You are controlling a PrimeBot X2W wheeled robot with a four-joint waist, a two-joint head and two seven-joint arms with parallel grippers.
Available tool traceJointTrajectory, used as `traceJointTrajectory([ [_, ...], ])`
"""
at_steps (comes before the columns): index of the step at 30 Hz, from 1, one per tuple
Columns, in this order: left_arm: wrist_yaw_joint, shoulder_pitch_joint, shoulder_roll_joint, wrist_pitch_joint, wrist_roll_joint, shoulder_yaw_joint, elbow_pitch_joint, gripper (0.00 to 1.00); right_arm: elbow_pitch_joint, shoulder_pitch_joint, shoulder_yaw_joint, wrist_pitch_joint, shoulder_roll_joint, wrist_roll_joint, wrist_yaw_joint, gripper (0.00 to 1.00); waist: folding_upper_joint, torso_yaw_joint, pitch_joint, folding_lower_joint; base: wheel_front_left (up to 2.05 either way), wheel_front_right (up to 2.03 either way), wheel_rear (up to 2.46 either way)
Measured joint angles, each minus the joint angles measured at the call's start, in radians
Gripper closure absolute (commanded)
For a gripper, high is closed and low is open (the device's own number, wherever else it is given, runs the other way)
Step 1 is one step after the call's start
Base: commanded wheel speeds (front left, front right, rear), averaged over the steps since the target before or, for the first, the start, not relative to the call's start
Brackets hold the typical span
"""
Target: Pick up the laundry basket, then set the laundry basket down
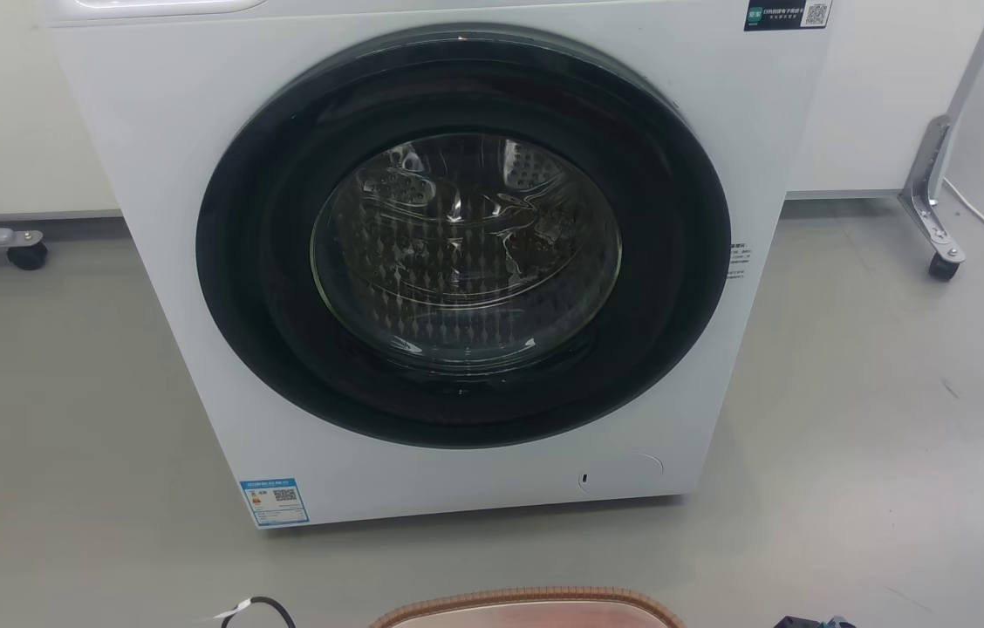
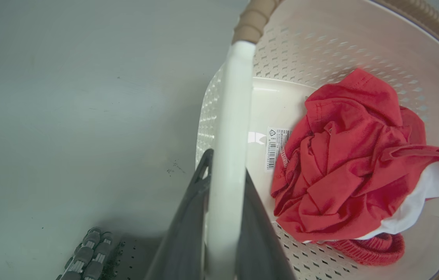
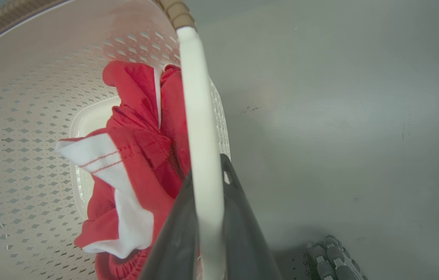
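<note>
Our left gripper (image 2: 225, 167) is clamped on one white side handle (image 2: 229, 116) of the laundry basket (image 2: 320, 50), and our right gripper (image 3: 207, 169) is clamped on the other handle (image 3: 198, 97). The basket is between our arms, near us in front of the washing machine (image 1: 457, 235), with crumpled red and white clothes (image 2: 344, 155) inside.

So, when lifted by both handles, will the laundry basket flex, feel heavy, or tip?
Probably stiff: the laundry basket is moulded perforated plastic. Likely light, holding only some crumpled red clothes. It should hang level, since the left gripper and right gripper each clamp a side handle.
</note>
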Motion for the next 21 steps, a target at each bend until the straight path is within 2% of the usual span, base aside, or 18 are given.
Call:
traceJointTrajectory([
  [21, 0.0, 0.0, 0.003, -0.007, -0.017, -0.013, 0.001, 1.0, -0.007, 0.0, 0.011, -0.005, -0.002, 0.017, 0.0, 1.0, 0.0, -0.002, 0.009, 0.0, 0.0, 0.0, 0.0],
])
